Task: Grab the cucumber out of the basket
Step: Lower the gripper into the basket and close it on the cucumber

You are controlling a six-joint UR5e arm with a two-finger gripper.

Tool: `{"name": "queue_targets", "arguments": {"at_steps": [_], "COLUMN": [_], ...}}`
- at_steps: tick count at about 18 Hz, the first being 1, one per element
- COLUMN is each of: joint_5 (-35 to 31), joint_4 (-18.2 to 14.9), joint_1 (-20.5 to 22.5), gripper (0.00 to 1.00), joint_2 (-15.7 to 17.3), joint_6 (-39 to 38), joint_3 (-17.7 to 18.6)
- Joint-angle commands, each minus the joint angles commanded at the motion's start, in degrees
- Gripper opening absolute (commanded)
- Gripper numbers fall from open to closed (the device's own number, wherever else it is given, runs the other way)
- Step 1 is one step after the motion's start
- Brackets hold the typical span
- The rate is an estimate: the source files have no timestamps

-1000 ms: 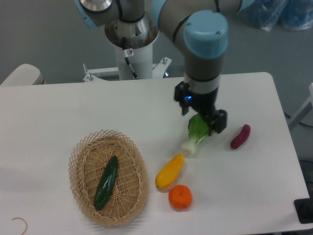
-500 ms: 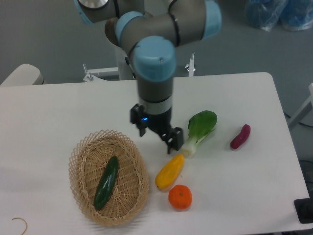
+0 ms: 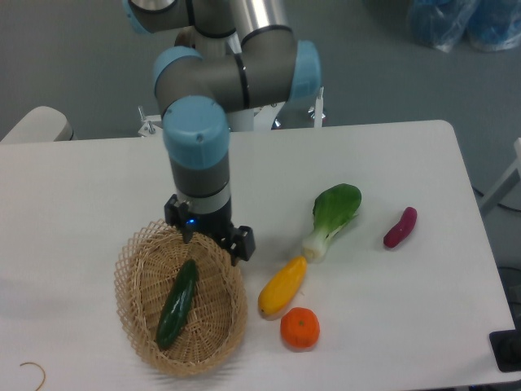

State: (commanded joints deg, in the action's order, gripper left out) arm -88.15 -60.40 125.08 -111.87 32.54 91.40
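The tool [image 3: 208,238] has moved from the centre of the frame to the lower left and now hangs over the upper rim of the oval woven wicker basket [image 3: 130,305]; it is wide open, and it holds nothing visible. The dark green smooth cucumber [image 3: 177,303] still lies inside the basket, below the tool. The leafy green bok choy [image 3: 332,217] and the yellow squash [image 3: 282,285] stay on the white surface [image 3: 81,195].

Dark green cucumber [image 3: 177,303] below the jaws; light tan woven basket [image 3: 130,305] (lacy rim); yellow squash [image 3: 282,286], orange fruit [image 3: 299,327], seemingly purple eggplant [image 3: 400,227] to their right.
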Motion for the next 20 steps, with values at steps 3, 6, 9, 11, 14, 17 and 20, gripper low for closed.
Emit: {"name": "queue_targets", "arguments": {"at_steps": [3,6,9,11,14,17,20], "joint_5": [-0.27,-1.14,-1.23,-1.23,-1.41,-3.77,-4.48], "joint_4": [5.63,7.49,8.10,9.24,10.82,11.70,12.15], "joint_1": [-1.94,-3.08,-3.79,-3.88,-3.96,-4.40,-4.58], "gripper": [1.00,1.00,1.00,1.00,1.00,1.00,1.00], "joint_2": [-3.52,-6.16,-7.83,-8.27,-9.85,-10.73,-11.53], "joint_6": [-3.79,-5.03,-5.73,-6.17,-6.17,-6.26,-6.26], "joint_3": [0.00,0.00,0.09,0.09,-0.17,-0.35,-0.09]}}
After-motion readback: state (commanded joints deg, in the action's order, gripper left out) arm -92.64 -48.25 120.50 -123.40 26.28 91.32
